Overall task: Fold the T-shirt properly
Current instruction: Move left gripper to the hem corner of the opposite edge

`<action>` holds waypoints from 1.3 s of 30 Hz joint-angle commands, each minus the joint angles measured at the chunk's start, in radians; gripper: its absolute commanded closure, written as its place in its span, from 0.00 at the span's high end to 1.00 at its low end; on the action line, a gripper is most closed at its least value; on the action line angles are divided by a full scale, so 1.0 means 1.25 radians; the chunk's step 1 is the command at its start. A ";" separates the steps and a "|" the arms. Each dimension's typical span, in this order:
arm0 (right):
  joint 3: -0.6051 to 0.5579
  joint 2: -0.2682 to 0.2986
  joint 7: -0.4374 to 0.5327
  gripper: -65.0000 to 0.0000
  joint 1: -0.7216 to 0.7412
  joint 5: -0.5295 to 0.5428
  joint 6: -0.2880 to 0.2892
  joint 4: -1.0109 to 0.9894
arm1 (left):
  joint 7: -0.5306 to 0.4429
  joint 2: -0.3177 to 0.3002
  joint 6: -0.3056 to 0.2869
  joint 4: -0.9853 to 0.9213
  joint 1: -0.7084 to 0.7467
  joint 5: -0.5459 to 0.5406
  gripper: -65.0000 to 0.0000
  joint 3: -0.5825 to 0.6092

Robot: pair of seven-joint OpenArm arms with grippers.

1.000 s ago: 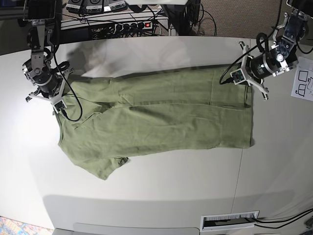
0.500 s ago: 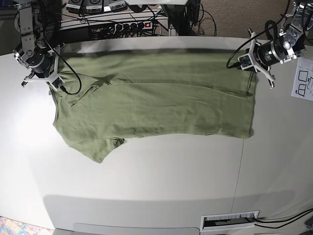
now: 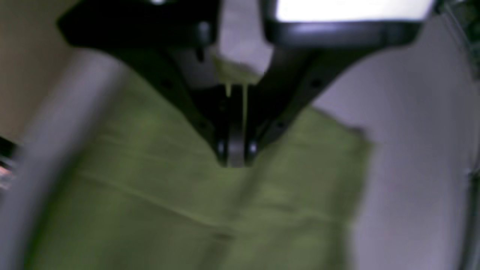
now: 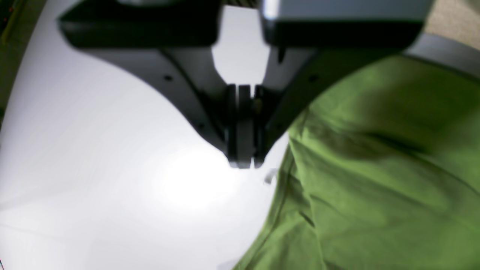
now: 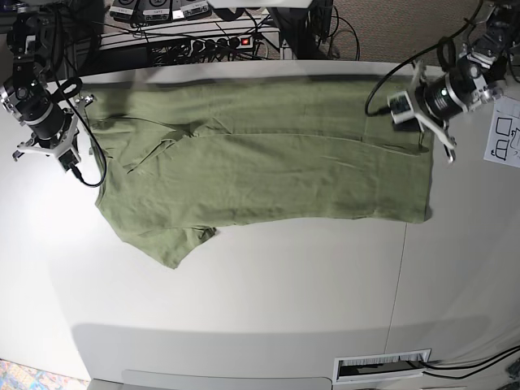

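Where wrists blur, whole T-shirt [image 5: 260, 162]

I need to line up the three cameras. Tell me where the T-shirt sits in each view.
Base: the T-shirt spreads across the table's far half.
Left wrist: it fills the lower middle, under the shut left end effector.
Right wrist: it fills the right side.
Shared landmark: the white table, also seen at and.
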 commanded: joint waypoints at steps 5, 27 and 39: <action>0.010 -0.035 0.011 0.00 0.064 0.000 -0.006 0.011 | -0.019 -0.013 0.013 -0.063 -0.133 -0.112 0.07 -0.008; 0.010 -0.126 0.004 0.25 0.157 0.000 -0.005 0.009 | 0.000 0.181 -0.129 -0.632 -0.548 -0.347 0.34 -0.007; 0.010 -0.126 0.000 0.25 0.157 0.001 -0.005 0.009 | -0.027 0.197 -0.079 -0.670 -0.556 -0.266 0.34 -0.007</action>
